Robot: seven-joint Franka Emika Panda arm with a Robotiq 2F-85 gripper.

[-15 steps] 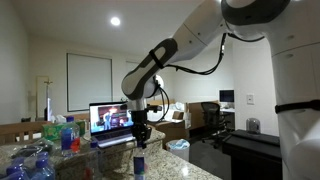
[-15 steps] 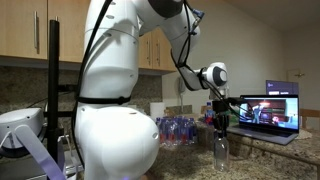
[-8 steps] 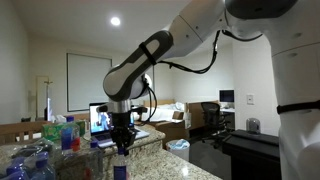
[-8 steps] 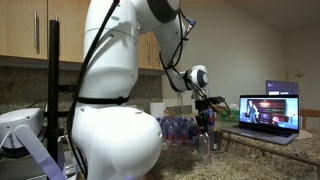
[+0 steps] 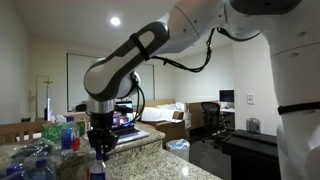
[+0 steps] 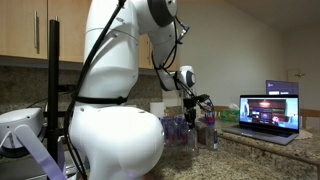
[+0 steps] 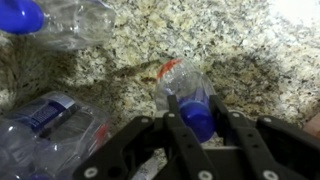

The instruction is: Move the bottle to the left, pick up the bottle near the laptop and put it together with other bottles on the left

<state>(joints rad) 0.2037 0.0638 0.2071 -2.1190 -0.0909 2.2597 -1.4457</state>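
Observation:
My gripper (image 7: 197, 112) is shut on the bottle (image 7: 190, 95), a small clear plastic bottle with a blue cap; the fingers (image 7: 176, 118) clamp its neck on both sides. In an exterior view the gripper (image 5: 99, 152) holds the bottle (image 5: 98, 169) upright at the granite counter (image 5: 150, 165). The other bottles (image 5: 32, 163) lie close by, also seen in the wrist view (image 7: 50, 122) and in an exterior view (image 6: 178, 127). The laptop (image 6: 268, 112) stands open with a bright screen, well apart from the gripper (image 6: 193, 113); the arm partly hides the laptop (image 5: 122, 118) in an exterior view.
A green and red object cluster (image 5: 62, 133) stands behind the bottles. A clear bottle with a blue cap (image 7: 55, 20) lies at the top left of the wrist view. A black chair (image 5: 210, 115) and desk stand beyond the counter edge.
The arm has carried the bottle away from the laptop toward the bottle cluster, and the gripper stays shut on it throughout.

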